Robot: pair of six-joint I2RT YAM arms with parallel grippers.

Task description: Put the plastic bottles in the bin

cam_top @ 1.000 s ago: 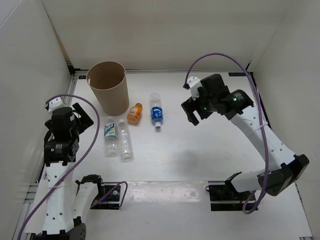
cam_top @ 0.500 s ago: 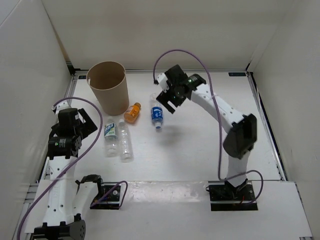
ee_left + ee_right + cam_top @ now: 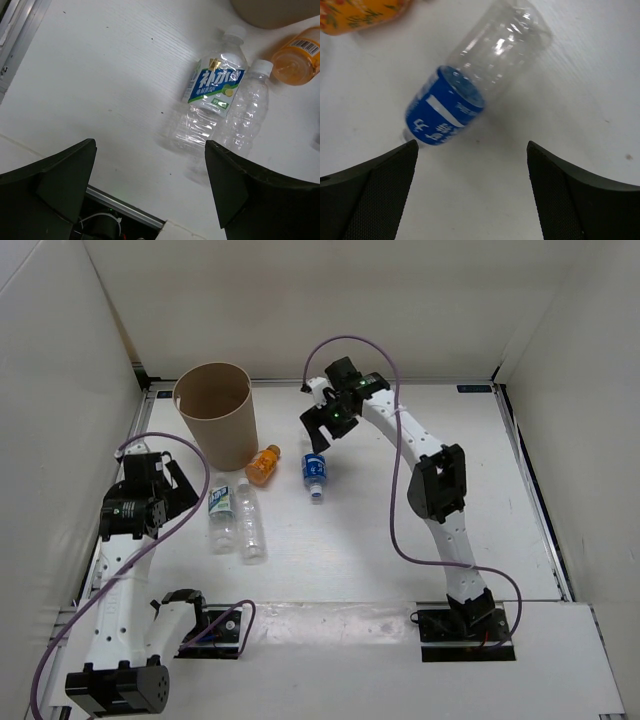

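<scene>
Hovering above the blue-label bottle (image 3: 465, 92), the right gripper (image 3: 470, 145) holds its jaws spread wide, gripping nothing; I judge this the approach to a grasp. That bottle lies flat on the table (image 3: 400, 530), at four o'clock from the bin (image 3: 228, 445). Next calls for lowering to straddle its body, then closing. The left gripper (image 3: 150, 150), jaws likewise apart, hangs at nine o'clock of the white-green bottle (image 3: 215, 82).

Your white table (image 3: 400, 540) carries the bin (image 3: 214, 415), standing upright toward the far left. Just right of its foot you see the orange bottle (image 3: 265, 465) on its side, with the blue-label bottle (image 3: 314, 468) lying near it. Closer to you, the green-label bottle (image 3: 220, 505) and the plain bottle (image 3: 249, 525) lie side by side.
</scene>
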